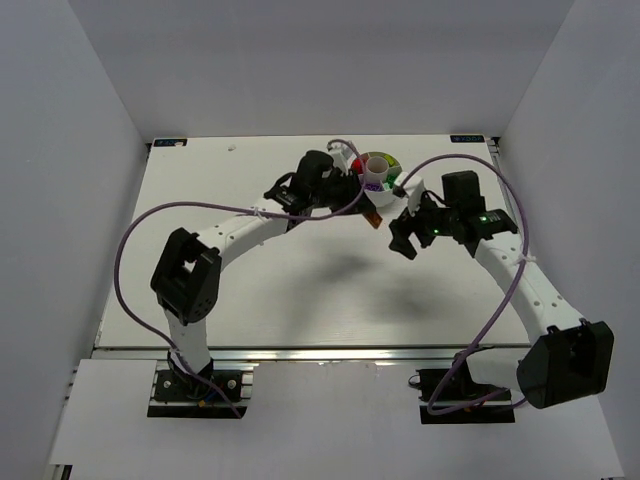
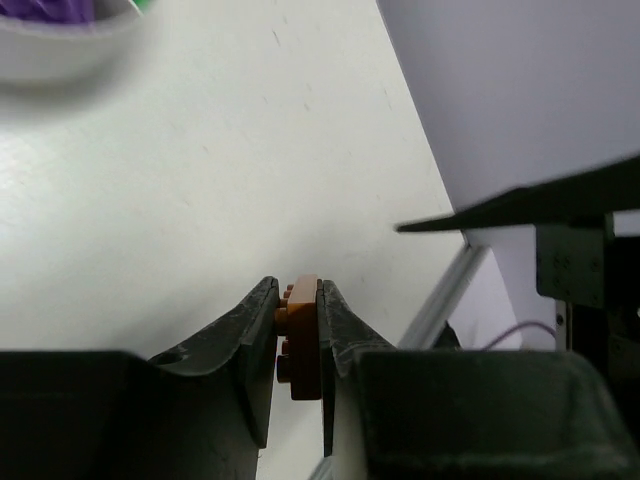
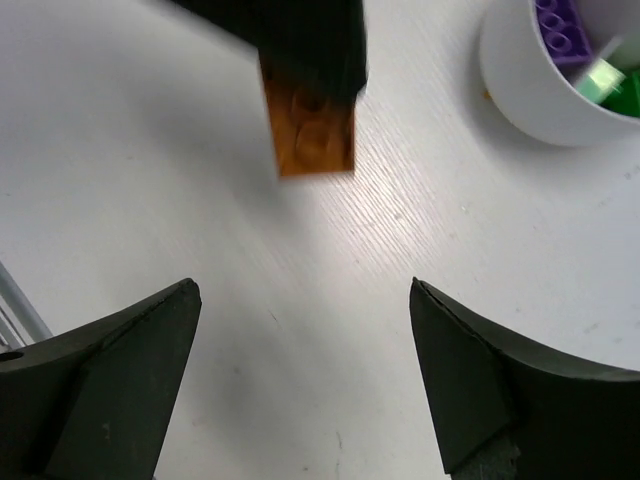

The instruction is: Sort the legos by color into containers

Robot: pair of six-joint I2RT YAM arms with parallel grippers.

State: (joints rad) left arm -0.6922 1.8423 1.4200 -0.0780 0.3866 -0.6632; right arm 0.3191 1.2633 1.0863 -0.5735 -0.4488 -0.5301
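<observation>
The left gripper (image 2: 298, 300) is pinching an orange lego (image 2: 303, 345) just beside the white dish (image 3: 520, 95) (a purple lego (image 3: 562, 30) and a green lego (image 3: 628, 92) are lying inside); the right gripper (image 3: 303, 295) is gaping wide, empty.

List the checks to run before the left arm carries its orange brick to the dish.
1. Orange brick clamped in left hand: ok.
2. Right hand open, holding nothing: ok.
3. Right hand apart from the brick: ok.
4. Dish close beside the left hand: ok.
5. Brick lifted off the table: ok.
6. Which compartment takes orange: cannot tell.
</observation>
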